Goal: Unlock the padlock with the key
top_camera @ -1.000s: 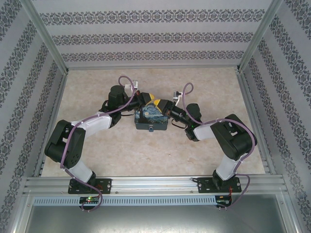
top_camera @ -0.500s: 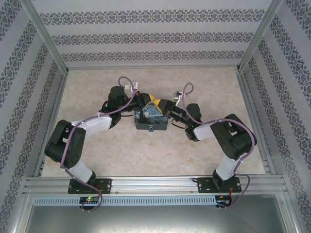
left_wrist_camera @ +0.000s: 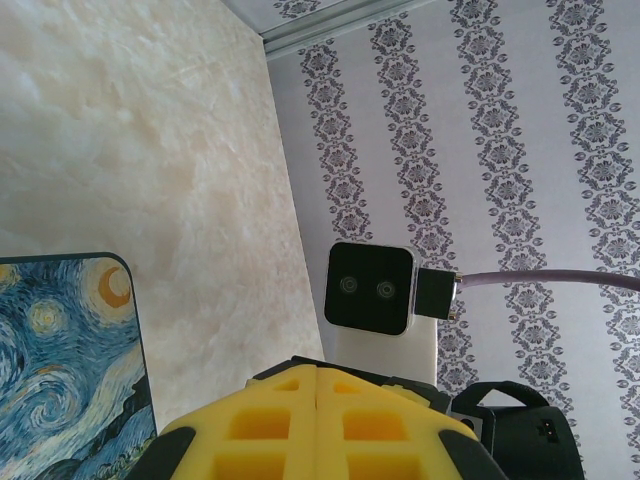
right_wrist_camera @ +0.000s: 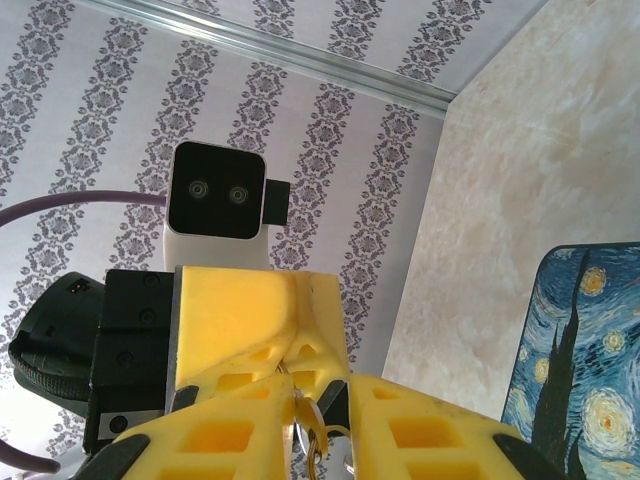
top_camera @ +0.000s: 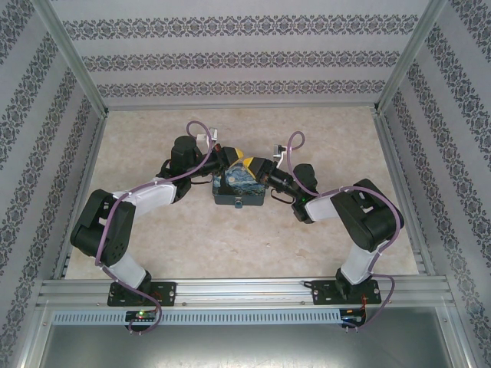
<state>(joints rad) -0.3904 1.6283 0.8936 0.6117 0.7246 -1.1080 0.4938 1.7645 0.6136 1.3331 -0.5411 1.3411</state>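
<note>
Both grippers meet tip to tip just above the painted tin point(top_camera: 240, 186). My left gripper point(top_camera: 232, 156) is shut, its yellow pads point(left_wrist_camera: 270, 420) pressed flat together. In the right wrist view its fingertips point(right_wrist_camera: 250, 310) squeeze a thin sliver of metal point(right_wrist_camera: 284, 368); the rest of the key is hidden inside them. My right gripper point(right_wrist_camera: 322, 425) is still slightly open around the key point(right_wrist_camera: 326, 432), a small brass and silver piece on a ring, edge-on between its pads and touching the left gripper's tips.
The starry-night tin point(left_wrist_camera: 60, 370) lies flat under the grippers in mid-table, its latch side facing the arm bases. Patterned walls and metal rails point(top_camera: 395, 69) close in the beige tabletop point(top_camera: 307, 245). Each wrist camera point(left_wrist_camera: 370, 287) faces the other at close range.
</note>
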